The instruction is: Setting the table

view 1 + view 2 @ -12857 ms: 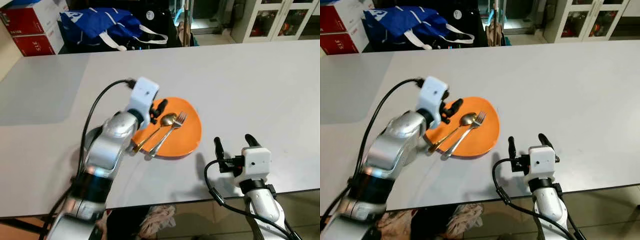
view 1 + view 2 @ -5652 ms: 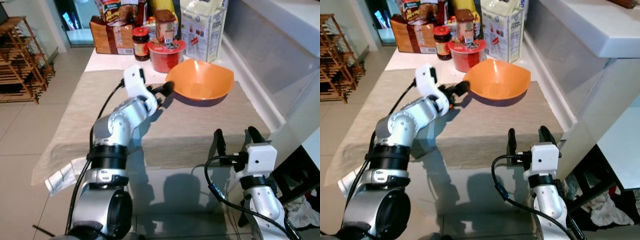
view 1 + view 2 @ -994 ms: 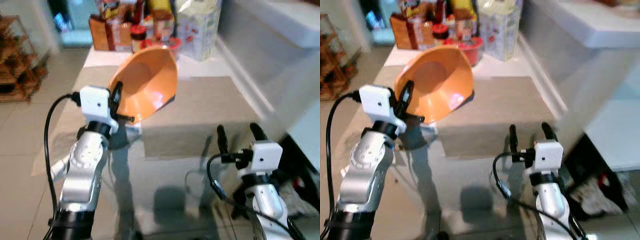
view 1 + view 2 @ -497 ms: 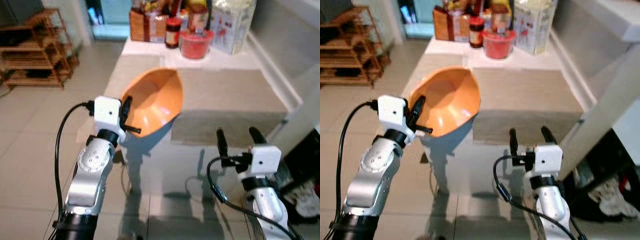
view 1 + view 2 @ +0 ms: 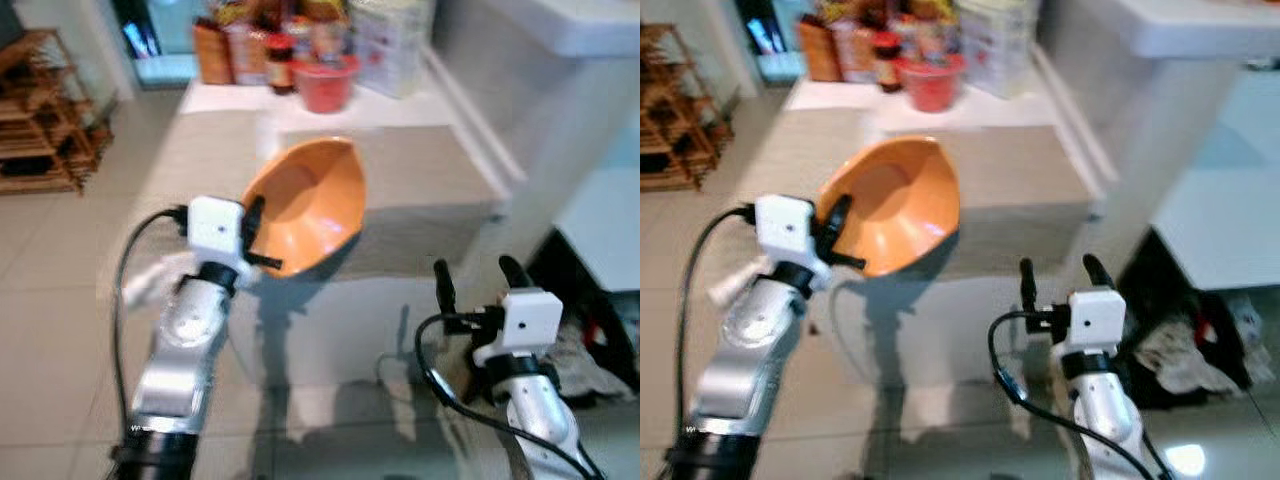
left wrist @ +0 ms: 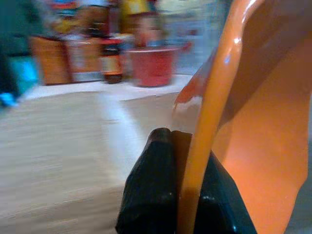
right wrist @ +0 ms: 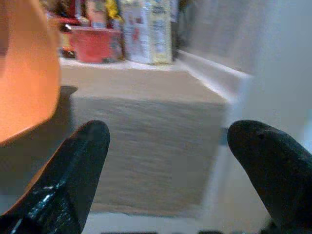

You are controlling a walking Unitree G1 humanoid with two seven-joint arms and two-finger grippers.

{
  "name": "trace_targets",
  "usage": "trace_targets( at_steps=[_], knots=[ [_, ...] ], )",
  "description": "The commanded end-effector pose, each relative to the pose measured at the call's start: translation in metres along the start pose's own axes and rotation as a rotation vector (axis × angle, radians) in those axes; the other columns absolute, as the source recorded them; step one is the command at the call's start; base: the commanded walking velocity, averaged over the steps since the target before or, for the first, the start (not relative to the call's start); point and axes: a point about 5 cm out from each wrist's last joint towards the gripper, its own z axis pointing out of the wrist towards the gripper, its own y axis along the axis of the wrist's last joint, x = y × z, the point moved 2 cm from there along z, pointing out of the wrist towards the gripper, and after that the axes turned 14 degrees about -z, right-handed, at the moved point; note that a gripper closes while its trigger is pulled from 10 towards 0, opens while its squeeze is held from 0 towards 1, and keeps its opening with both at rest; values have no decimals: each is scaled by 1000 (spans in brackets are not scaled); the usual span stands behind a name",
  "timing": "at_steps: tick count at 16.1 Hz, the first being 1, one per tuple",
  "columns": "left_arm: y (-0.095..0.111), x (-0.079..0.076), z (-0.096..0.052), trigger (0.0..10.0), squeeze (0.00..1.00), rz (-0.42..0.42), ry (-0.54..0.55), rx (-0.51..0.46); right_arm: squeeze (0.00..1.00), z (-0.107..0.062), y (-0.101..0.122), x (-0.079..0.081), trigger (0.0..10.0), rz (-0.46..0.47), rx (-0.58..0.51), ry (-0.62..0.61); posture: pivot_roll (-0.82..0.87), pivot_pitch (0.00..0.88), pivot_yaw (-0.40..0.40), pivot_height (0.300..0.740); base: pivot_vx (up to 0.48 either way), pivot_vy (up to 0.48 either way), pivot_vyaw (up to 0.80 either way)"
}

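Note:
An orange bowl (image 5: 310, 205) hangs tilted in the air over the near end of a low cloth-covered table (image 5: 420, 180). My left gripper (image 5: 252, 228) is shut on its rim, and in the left wrist view the black fingers (image 6: 156, 190) pinch the orange edge (image 6: 214, 97). My right gripper (image 5: 472, 275) stands open, low at the right, with nothing between its fingertips (image 7: 80, 161). The picture is somewhat blurred.
At the table's far end stand a red tub (image 5: 325, 78), a jar (image 5: 280, 60), brown packets (image 5: 212, 48) and a white bag (image 5: 385, 50). A wooden rack (image 5: 40, 130) stands at the left. A white counter (image 5: 570, 25) rises at the right, with cloths (image 5: 585, 345) on the floor below it.
The whole view has shifted and blurred as the camera moved. The bowl stays in my left gripper, tilted as before. The right gripper remains open and low.

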Motion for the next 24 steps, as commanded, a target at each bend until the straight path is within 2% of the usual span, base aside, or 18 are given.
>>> trace_targets(
  at_steps=[1, 9, 17, 24],
  knots=[
    [16, 2, -1, 0, 0, 4, -11, -69, 0, 2, 1, 0, 10000, 2, -4, 3, -116, 0, 29, 736, 0, -480, 0],
    [17, -5, -5, 0, 0, -7, -37, -91, 0, 1, -5, 0, 10000, -4, 16, 15, -118, 0, 26, 736, 0, -476, 0],
    [17, -10, 2, 0, 0, 0, -66, -87, 0, 1, -6, 1, 10000, -7, 17, 17, -129, 0, 34, 736, 0, -466, 0],
    [17, -14, 3, 0, 0, -4, -86, -93, 0, 1, -7, 1, 10000, -6, 19, 14, -130, 0, 37, 736, 0, -447, 0]
  ],
)
